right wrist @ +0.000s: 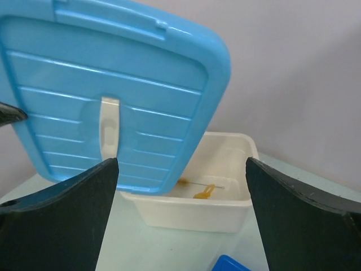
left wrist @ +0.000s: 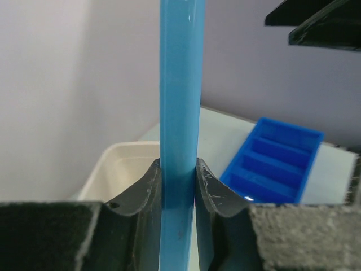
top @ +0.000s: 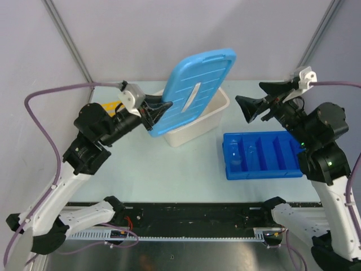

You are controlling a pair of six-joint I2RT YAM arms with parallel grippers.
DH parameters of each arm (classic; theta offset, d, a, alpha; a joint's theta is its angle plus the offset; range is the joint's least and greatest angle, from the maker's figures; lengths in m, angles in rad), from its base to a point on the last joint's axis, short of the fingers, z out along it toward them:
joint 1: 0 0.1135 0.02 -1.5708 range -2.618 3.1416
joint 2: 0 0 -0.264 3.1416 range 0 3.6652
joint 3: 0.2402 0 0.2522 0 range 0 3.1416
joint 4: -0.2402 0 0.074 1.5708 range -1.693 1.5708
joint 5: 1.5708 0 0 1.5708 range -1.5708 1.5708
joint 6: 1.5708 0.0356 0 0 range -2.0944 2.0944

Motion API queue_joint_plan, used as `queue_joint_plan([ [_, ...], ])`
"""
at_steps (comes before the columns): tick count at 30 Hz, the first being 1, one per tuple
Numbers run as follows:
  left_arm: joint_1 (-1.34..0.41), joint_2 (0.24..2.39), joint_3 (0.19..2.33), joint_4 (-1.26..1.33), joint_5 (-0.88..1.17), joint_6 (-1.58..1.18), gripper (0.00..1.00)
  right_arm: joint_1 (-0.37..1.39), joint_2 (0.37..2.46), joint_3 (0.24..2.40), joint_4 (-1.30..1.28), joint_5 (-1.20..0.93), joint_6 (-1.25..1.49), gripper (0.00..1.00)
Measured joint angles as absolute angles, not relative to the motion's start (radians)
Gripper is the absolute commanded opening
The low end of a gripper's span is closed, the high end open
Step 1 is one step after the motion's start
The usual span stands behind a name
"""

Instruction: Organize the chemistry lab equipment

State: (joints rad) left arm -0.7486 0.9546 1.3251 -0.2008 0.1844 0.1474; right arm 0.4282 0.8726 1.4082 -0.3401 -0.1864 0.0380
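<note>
My left gripper (top: 153, 116) is shut on the left edge of the big blue lid (top: 194, 87) and holds it tilted up over the white tub (top: 210, 116). In the left wrist view both fingers (left wrist: 149, 183) press the lid's edge (left wrist: 179, 84). My right gripper (top: 264, 100) hangs open in the air right of the tub, holding nothing. In the right wrist view a thin wire brush (right wrist: 201, 184) and a small amber-yellow piece (right wrist: 203, 192) lie on the tub's floor (right wrist: 225, 164). Part of the tub is hidden behind the lid (right wrist: 113, 96).
A blue divided tray (top: 262, 155) lies on the table right of the tub, below the right gripper; something small and clear glints in its left end. A yellow object (top: 113, 105) shows behind the left arm, mostly hidden. Walls close in the back and sides.
</note>
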Motion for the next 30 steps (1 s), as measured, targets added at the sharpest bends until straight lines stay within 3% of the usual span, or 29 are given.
queue_joint_plan([
  [7, -0.504, 0.987, 1.320, -0.213, 0.541, -0.159, 0.00, 0.091, 0.985, 1.407, -0.310, -0.660, 0.196, 0.99],
  [19, -0.363, 0.982, 1.207, -0.224, 0.936, -0.355, 0.00, 0.013, 1.176, 1.396, -0.264, -1.098, 0.335, 0.96],
  [27, -0.311, 0.984, 1.190, -0.226, 1.008, -0.381, 0.00, 0.073, 1.200, 1.371, -0.256, -1.223, 0.341, 0.68],
  [30, -0.287, 0.988, 1.190, -0.224, 1.010, -0.391, 0.00, 0.093, 1.199, 1.371, -0.253, -1.248, 0.344, 0.40],
])
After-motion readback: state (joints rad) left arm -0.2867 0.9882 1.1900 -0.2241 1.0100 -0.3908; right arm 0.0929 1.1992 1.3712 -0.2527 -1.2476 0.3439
